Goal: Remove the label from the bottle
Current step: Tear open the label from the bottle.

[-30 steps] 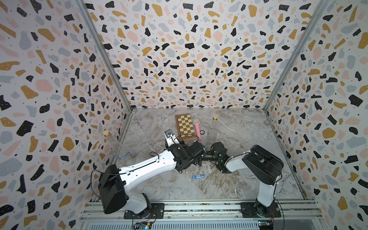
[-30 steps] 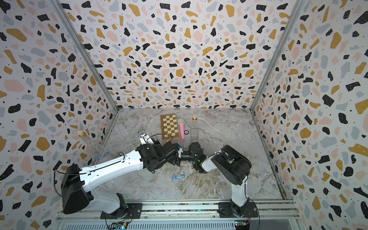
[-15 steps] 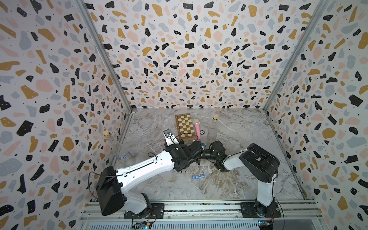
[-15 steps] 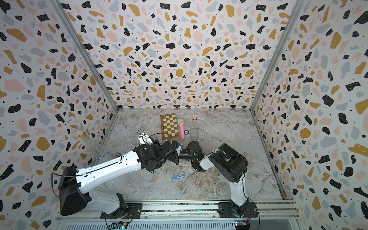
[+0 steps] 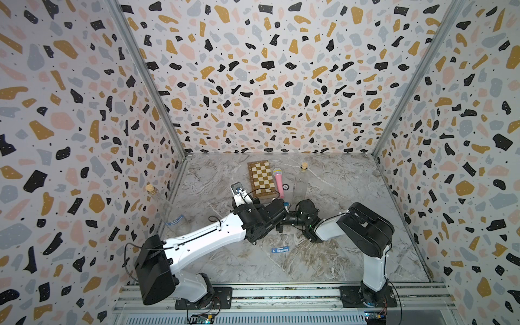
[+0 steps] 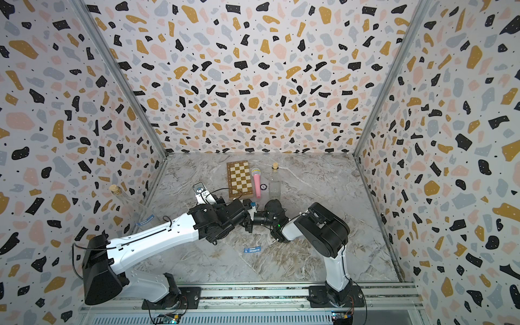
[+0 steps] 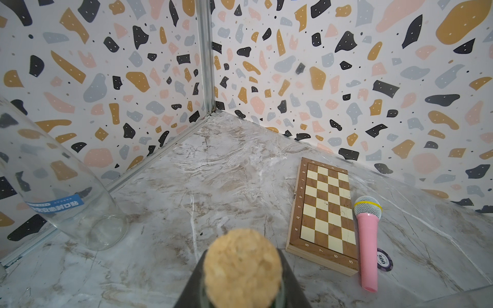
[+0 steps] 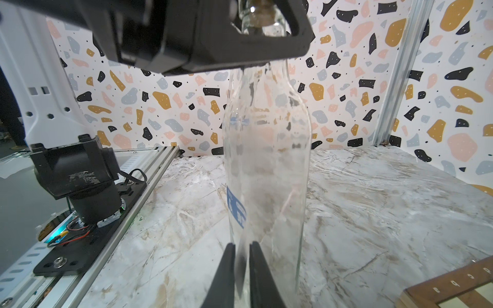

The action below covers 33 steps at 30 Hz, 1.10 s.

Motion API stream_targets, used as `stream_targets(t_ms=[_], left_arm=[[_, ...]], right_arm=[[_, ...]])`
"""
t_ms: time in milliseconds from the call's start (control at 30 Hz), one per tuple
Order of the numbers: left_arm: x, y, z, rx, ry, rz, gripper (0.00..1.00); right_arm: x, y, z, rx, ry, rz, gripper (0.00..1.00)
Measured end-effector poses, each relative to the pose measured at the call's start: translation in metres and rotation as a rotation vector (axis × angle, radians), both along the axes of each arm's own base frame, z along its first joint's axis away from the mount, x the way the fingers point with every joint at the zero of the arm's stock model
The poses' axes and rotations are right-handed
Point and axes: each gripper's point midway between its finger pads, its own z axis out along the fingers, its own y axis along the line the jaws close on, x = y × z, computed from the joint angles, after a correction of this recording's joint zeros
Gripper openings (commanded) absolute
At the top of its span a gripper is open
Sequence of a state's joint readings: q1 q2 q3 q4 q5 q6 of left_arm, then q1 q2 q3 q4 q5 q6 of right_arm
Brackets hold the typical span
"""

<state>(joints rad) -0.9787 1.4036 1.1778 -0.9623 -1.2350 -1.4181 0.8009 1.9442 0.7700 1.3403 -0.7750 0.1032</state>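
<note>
A clear glass bottle [image 8: 266, 149] with a cork [image 7: 242, 266] stands upright on the marble table. My left gripper [image 7: 241, 290] [image 8: 262, 16] is shut on its neck from the side. A blue label [image 8: 236, 210] sticks to the bottle's lower side. My right gripper [image 8: 241, 246] is low against the bottle wall just under the label. Its jaws are drawn together to a narrow slit. Whether the label's edge sits in that slit does not show. In both top views the two grippers, left [image 5: 282, 206] [image 6: 249, 206] and right [image 5: 281, 225] [image 6: 249, 223], meet mid-table and hide the bottle.
A loose blue label [image 5: 280, 250] lies on the table in front of the arms. A second labelled bottle [image 5: 166, 208] stands near the left wall. Behind are a chessboard [image 5: 261, 177], a pink toy microphone [image 5: 279, 183], a poker chip [image 7: 384, 260] and a bare corked bottle [image 5: 300, 183].
The right gripper's jaws have closed from about half open to almost together. The right arm has drawn a little closer to the bottle. The left arm still holds the neck.
</note>
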Motion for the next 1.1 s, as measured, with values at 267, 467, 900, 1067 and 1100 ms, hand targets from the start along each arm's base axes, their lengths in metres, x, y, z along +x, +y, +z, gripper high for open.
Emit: stream_targets(t_ms=[267,467,900,1067,1100], left_arm=[[0.0002,-0.0004,0.0001,0.002,0.001,-0.002,0.00],[0.0005,-0.0008,0.0002,0.001,0.000,-0.003,0.00],[0.0014,-0.0028,-0.0002,-0.008,0.001,-0.007,0.00],[0.0014,-0.0028,-0.0002,-0.006,0.001,-0.008,0.00],[0.0014,-0.0028,-0.0002,-0.006,0.002,-0.008,0.00]], right_arm=[[-0.0001,0.0000,0.0009,0.003,0.003,0.001,0.09],[-0.0007,-0.0002,0.0039,0.014,-0.002,0.004,0.17],[-0.0017,0.0024,0.0011,0.012,0.010,0.010,0.11],[-0.0017,0.0025,0.0003,0.010,0.014,0.010,0.08],[-0.0017,0.0025,0.0002,0.010,0.014,0.011,0.07]])
